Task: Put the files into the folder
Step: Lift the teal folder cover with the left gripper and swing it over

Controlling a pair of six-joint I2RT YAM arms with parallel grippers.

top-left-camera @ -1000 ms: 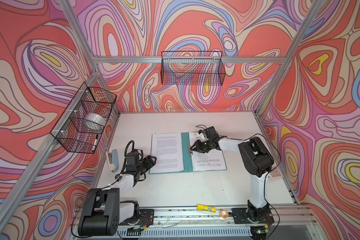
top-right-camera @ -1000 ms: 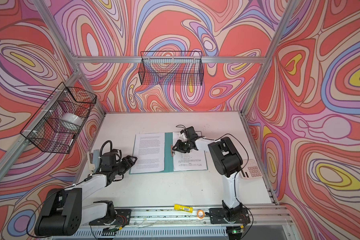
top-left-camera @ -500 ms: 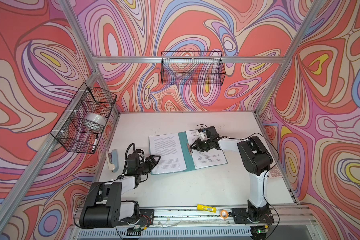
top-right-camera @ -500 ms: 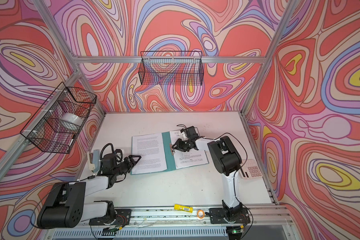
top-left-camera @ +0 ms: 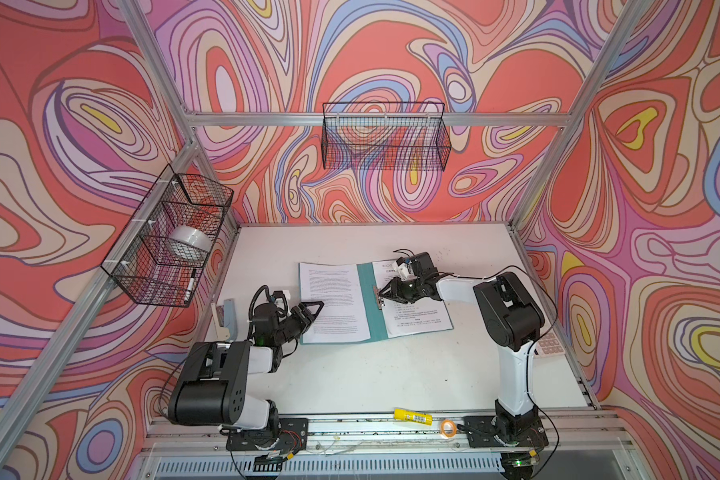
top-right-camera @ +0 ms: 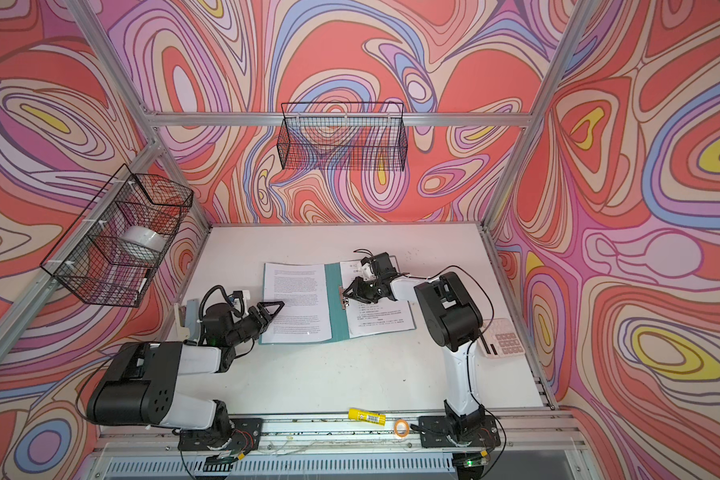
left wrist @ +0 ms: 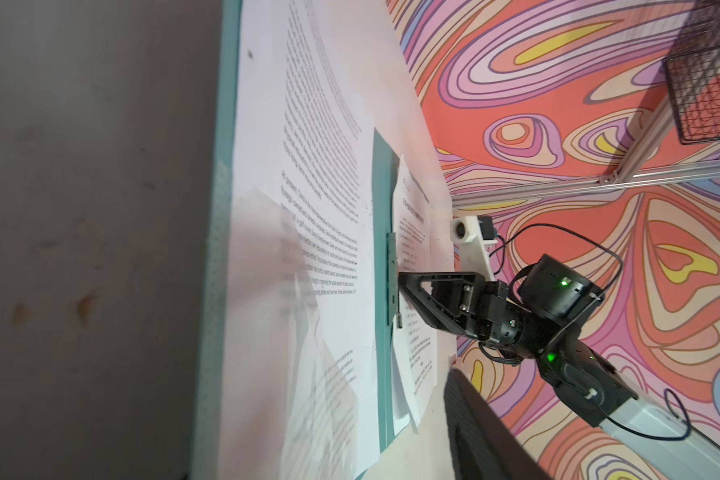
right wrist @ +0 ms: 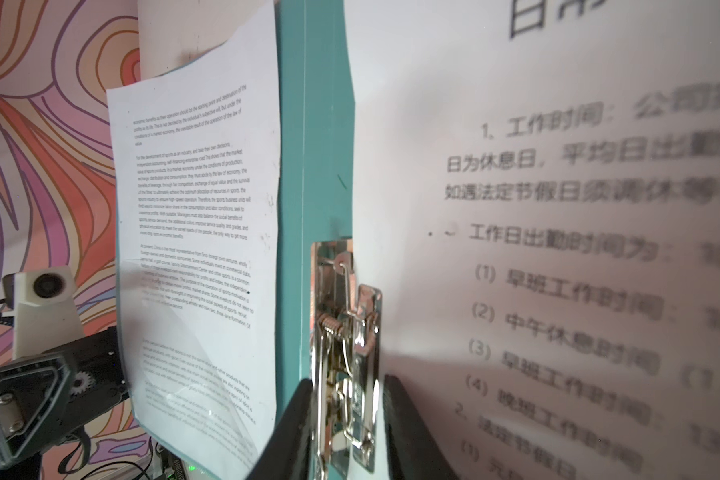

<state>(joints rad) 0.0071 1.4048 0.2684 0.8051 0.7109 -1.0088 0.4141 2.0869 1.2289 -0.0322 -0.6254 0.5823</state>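
Folder (top-left-camera: 368,286) lies open at worktop (top-left-camera: 370,374) ctr. Files (top-left-camera: 333,299): one on its L half, one on R half, clip (right wrist: 345,340) btwn them by the spine. Left hand (top-left-camera: 314,316) at L sheet's outer edge; right hand (top-left-camera: 385,293) around clip. Glue stick (top-left-camera: 412,415) & tape ring (top-left-camera: 447,427) on front rail (top-left-camera: 350,428). Calculator (top-right-camera: 503,338) at far R edge.

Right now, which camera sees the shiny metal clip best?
The right wrist view: the metal clip is close and sharp, showing its spring and lever. In both top views it is a tiny silver strip on the folder; the left wrist view shows it thin, edge-on.
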